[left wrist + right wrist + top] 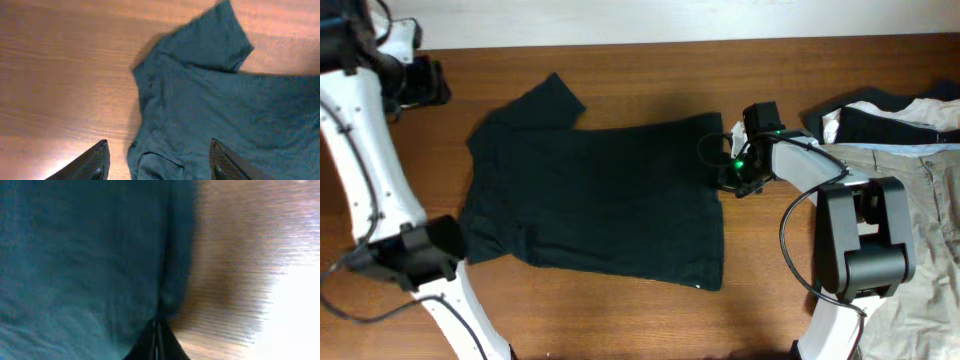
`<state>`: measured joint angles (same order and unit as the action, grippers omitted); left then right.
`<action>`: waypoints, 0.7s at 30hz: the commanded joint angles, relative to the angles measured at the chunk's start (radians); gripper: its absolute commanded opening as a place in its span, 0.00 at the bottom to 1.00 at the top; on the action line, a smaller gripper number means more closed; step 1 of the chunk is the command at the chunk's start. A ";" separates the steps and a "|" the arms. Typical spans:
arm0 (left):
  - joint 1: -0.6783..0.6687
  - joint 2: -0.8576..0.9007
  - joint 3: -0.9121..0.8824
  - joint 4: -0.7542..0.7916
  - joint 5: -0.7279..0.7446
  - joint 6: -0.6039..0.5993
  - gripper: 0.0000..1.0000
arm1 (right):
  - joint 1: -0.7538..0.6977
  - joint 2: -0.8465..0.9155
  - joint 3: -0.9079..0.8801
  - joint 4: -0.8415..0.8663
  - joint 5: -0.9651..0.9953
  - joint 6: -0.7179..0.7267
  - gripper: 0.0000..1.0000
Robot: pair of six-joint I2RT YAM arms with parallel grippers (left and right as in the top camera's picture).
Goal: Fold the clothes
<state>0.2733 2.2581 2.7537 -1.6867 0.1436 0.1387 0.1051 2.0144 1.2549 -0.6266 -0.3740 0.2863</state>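
The dark navy T-shirt (600, 195) lies spread flat on the wooden table, with one sleeve toward the far left and a small white mark (698, 287) near its front right corner. My left gripper (458, 243) is open high above the table, to the left of the shirt's far sleeve. In the left wrist view its fingers (157, 165) straddle the shirt's edge (210, 105). My right gripper (725, 172) is at the shirt's right edge. In the blurred right wrist view its fingers (156, 342) are pressed together on the edge of the cloth (85, 260).
Black-and-white garments (880, 118) lie bunched at the far right. Beige khaki trousers (930, 210) lie in front of them, beside the right arm's base (860, 250). Bare wood (620, 315) shows along the front of the table.
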 commanded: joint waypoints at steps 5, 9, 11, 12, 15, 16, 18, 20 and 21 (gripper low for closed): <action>0.127 -0.584 -0.682 0.024 0.056 -0.060 0.65 | -0.165 0.033 0.241 -0.377 0.205 -0.027 0.19; 0.066 -0.594 -1.067 0.172 0.108 -0.034 0.70 | -0.164 -0.061 0.269 -0.470 0.011 -0.154 0.44; -0.013 -0.594 -1.284 0.340 0.177 0.023 0.70 | -0.160 -0.179 0.269 -0.518 -0.001 -0.159 0.44; -0.080 -0.589 -1.371 0.428 0.174 0.049 0.73 | -0.144 -0.272 0.269 -0.554 0.000 -0.159 0.45; -0.261 -0.507 -1.480 0.554 0.076 0.042 0.74 | -0.050 -0.473 0.269 -0.671 0.047 -0.064 0.49; -0.292 -0.456 -1.480 0.562 0.076 0.042 0.72 | -0.031 -0.484 0.269 -0.704 0.076 -0.028 0.49; -0.339 -0.352 -1.480 0.560 0.075 0.043 0.59 | -0.027 -0.477 0.214 -0.706 0.075 -0.014 0.48; -0.356 -0.292 -1.480 0.551 0.032 0.026 0.58 | -0.028 -0.469 0.116 -0.682 0.075 -0.014 0.48; -0.357 -0.272 -1.480 0.554 0.014 0.012 0.54 | -0.028 -0.469 0.041 -0.646 0.075 0.002 0.47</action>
<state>-0.0788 1.9499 1.2797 -1.1324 0.2081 0.1719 0.0731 1.5387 1.3865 -1.3056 -0.3138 0.2623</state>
